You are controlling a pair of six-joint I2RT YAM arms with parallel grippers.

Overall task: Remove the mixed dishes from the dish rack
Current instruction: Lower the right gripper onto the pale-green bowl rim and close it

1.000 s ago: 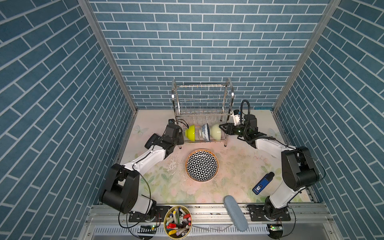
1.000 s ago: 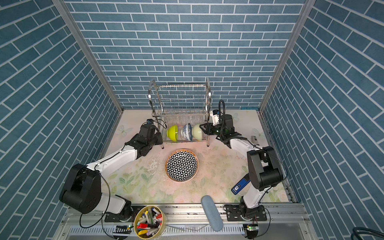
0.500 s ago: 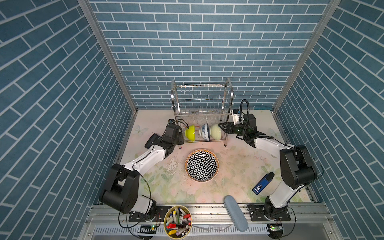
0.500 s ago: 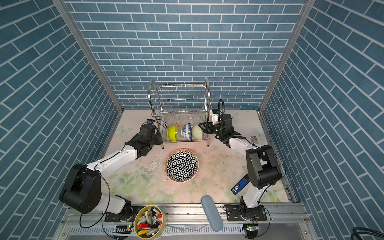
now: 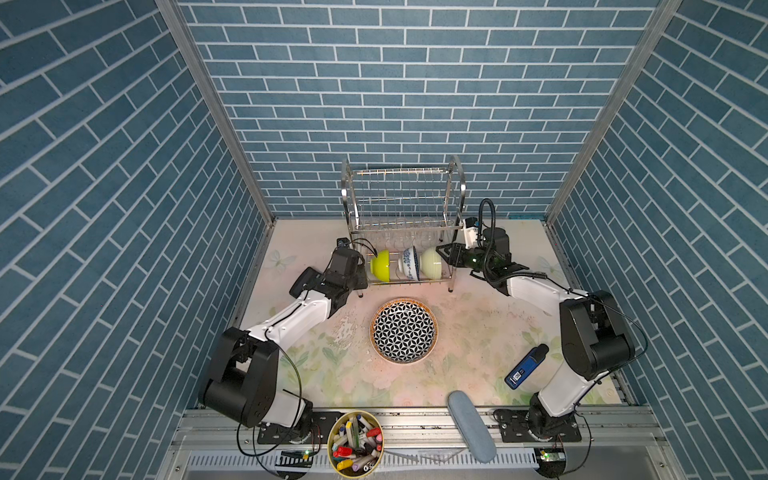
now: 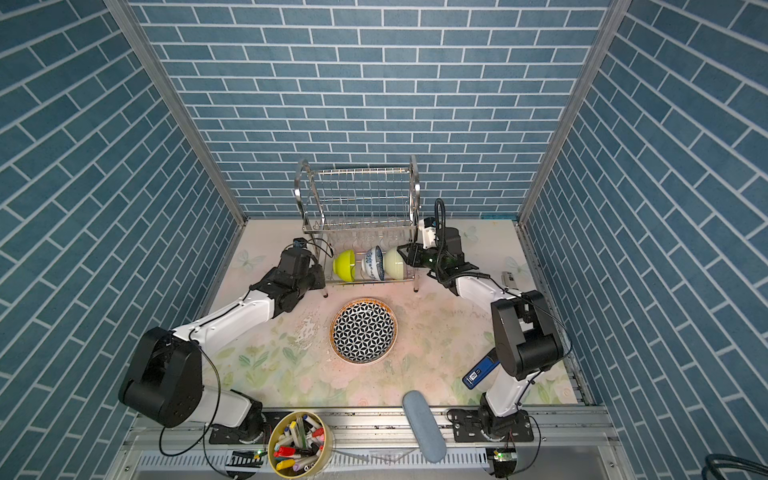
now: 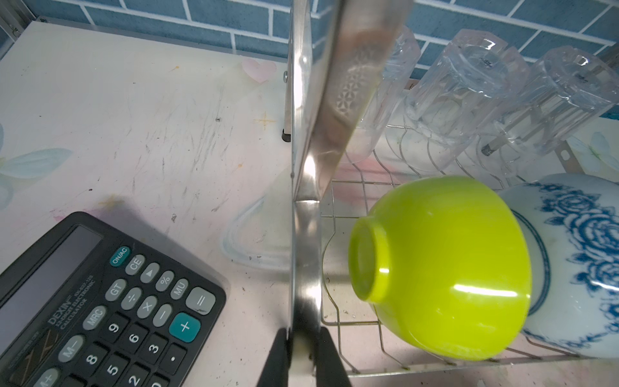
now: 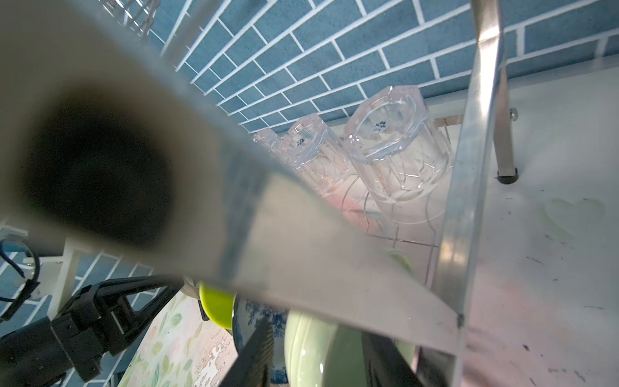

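The dish rack [image 5: 401, 195] stands at the back in both top views. Its lower tier holds a lime bowl [image 5: 381, 264], a blue-on-white bowl [image 5: 408, 266] and a pale-green bowl [image 5: 430, 264], all on their sides. Three clear tumblers [image 7: 462, 90] stand upside down behind them. My left gripper [image 7: 301, 331] is shut on the steel strip of the rack's left side frame [image 7: 306, 234]. From the right end, my right gripper [image 8: 318, 331] reaches in with open jaws. Both fingers are at the right, open side of the pale-green bowl. A star-patterned plate [image 5: 404, 330] lies on the table before the rack.
A black calculator [image 7: 100, 301] lies on the table beside the rack's left frame, under my left arm. Near the front right lie a blue handheld device [image 5: 525, 365] and a grey-blue oblong case [image 5: 471, 424]. A round tub of markers [image 5: 355, 440] stands at the front edge.
My right gripper has edged a little left, further in towards the pale-green bowl. The left gripper has kept its hold on the rack frame.
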